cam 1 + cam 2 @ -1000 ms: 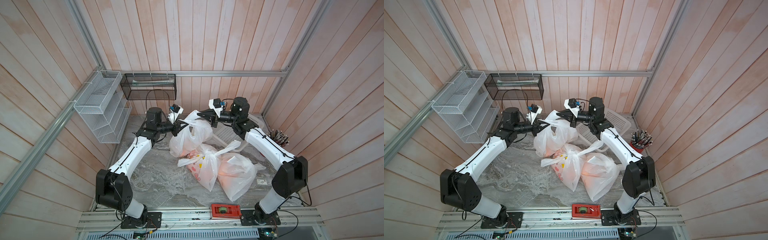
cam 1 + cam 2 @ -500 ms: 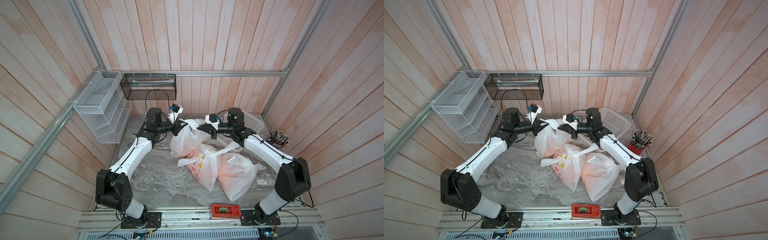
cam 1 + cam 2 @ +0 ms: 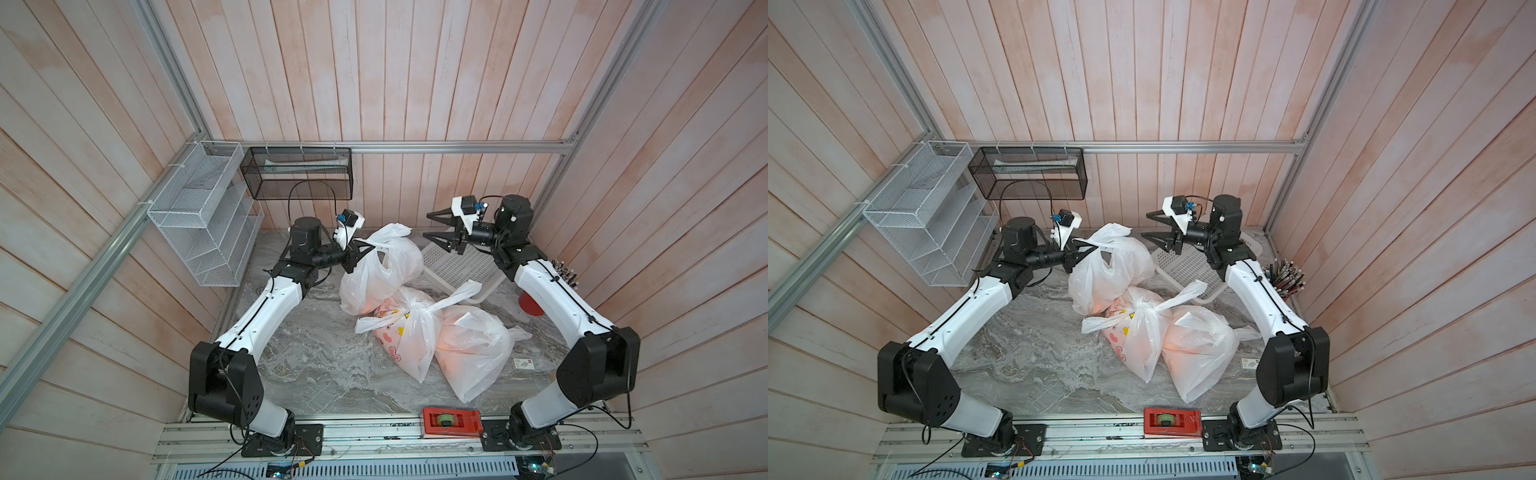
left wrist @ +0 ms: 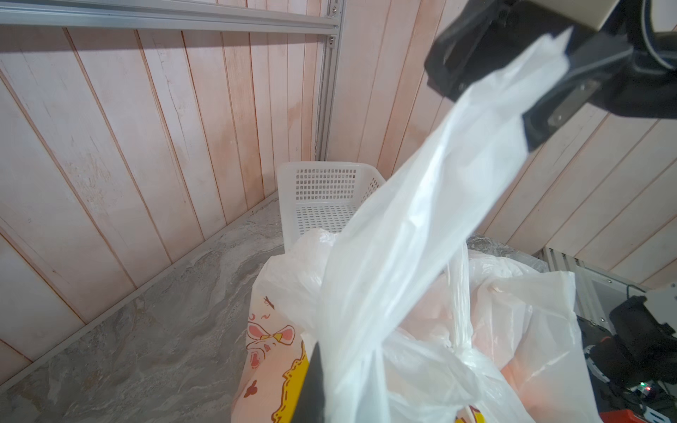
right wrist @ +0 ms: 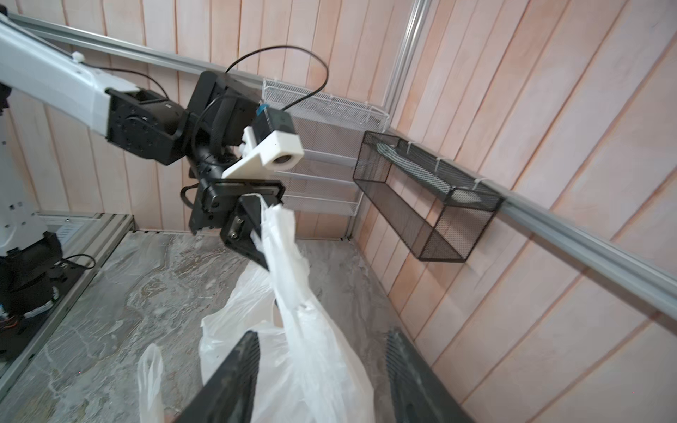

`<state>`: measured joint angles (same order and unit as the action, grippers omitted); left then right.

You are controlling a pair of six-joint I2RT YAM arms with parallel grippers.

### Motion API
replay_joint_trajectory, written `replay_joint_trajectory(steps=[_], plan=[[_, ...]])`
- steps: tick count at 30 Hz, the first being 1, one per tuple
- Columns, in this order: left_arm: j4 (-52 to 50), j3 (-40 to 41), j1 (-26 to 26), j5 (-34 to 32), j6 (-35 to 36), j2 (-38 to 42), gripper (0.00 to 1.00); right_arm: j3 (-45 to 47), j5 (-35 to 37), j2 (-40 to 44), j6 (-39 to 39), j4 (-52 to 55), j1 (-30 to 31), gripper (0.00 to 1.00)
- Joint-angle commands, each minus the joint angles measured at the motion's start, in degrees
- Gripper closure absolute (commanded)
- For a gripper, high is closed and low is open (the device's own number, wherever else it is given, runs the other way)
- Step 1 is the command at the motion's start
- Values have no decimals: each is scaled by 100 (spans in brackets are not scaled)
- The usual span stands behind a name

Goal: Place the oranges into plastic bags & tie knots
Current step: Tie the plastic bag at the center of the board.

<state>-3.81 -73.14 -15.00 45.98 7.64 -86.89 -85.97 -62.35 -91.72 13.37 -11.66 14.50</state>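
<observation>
1. Check the left gripper (image 3: pixel 366 250): it is clamped on one handle loop of the rear bag (image 3: pixel 384 274), which sits at 12 o'clock from the table centre.
2. Note that the held loop runs taut from the bag body toward 11 o'clock. The bag's long axis stands near upright, mouth up.
3. Check the right gripper (image 3: pixel 428 224): its jaws are spread and grip nothing. It hangs at 1 o'clock, above the white perforated basket (image 3: pixel 465 266), tips pointing toward 9 o'clock.
4. Locate the printed bag (image 3: pixel 405 349) and the plain bag (image 3: pixel 473 361), touching, from centre to 5 o'clock. Their long axes run 12 to 6. The printed bag's knot (image 3: pixel 409 316) points toward 12.
5. Expect the oranges (image 3: pixel 451 338) to show only as an orange tint through the film.
6. Observe the grey marbled tabletop (image 3: pixel 316 365) and the plank walls (image 3: pixel 415 83). A white wire rack (image 3: pixel 199 224) hangs at 10 o'clock and a black mesh basket (image 3: pixel 299 174) at 11 o'clock.
</observation>
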Motion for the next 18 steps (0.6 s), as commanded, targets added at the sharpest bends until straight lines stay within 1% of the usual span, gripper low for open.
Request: replay_joint_trajectory(steps=[1, 3, 5, 7, 9, 12, 15, 18], plan=[[94, 55, 7, -45, 115, 156, 100, -767, 574, -529, -557, 0, 42, 43], [96, 62, 15, -28, 123, 172, 100, -1343, 674, -953, -711, 192, 61, 42], [104, 81, 9, -32, 127, 172, 100, -1943, 521, -1395, -700, 520, 141, 37], [107, 87, 11, -36, 132, 162, 100, -2423, 324, -1706, -457, 931, 285, 33], [100, 81, 10, -45, 140, 150, 100, -2679, 211, -1877, -67, 1396, 471, 27], [77, 73, 8, -66, 167, 149, 100, -2728, -63, -1931, 452, 1938, 667, 20], [36, 50, 12, -82, 227, 142, 100, -2426, -283, -1796, 745, 2170, 789, 14], [-5, 29, 8, -89, 297, 152, 100, -1990, -304, -1588, 966, 2201, 898, 11]])
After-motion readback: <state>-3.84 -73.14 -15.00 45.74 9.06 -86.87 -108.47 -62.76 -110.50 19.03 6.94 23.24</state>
